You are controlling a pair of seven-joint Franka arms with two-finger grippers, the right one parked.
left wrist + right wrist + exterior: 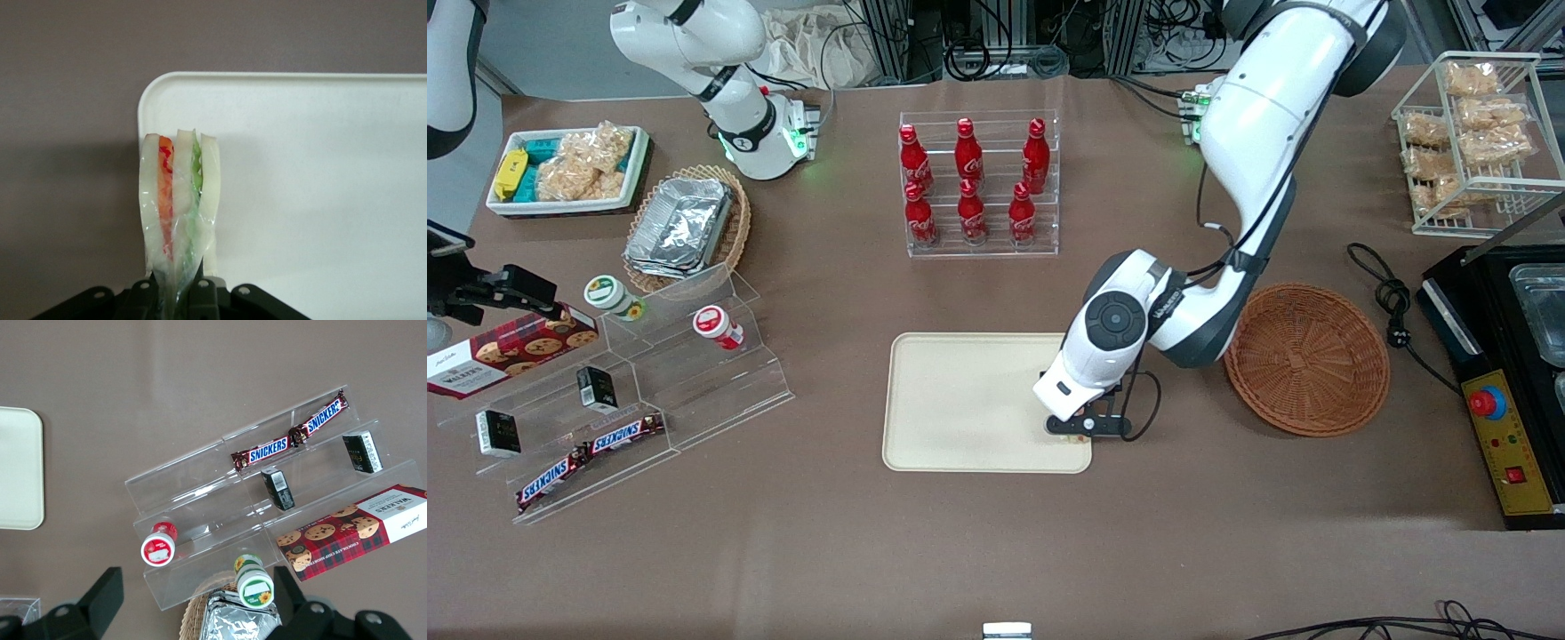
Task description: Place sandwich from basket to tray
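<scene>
The sandwich (179, 200), a plastic-wrapped wedge of pale bread with red-orange and green filling, stands on edge between my fingers. My gripper (175, 283) is shut on its lower end. In the front view the gripper (1080, 427) hangs low over the corner of the cream tray (960, 400) that lies nearest the basket and the front camera, and the hand hides most of the sandwich. I cannot tell whether the sandwich touches the tray (320, 167). The round reddish-brown wicker basket (1307, 360) sits empty beside the tray, toward the working arm's end.
A clear rack of red bottles (978, 182) stands farther from the camera than the tray. A stepped acrylic shelf with snacks (631, 391) and a tan basket of foil containers (685, 227) lie toward the parked arm's end. A black appliance (1503, 382) and a cable (1392, 302) flank the basket.
</scene>
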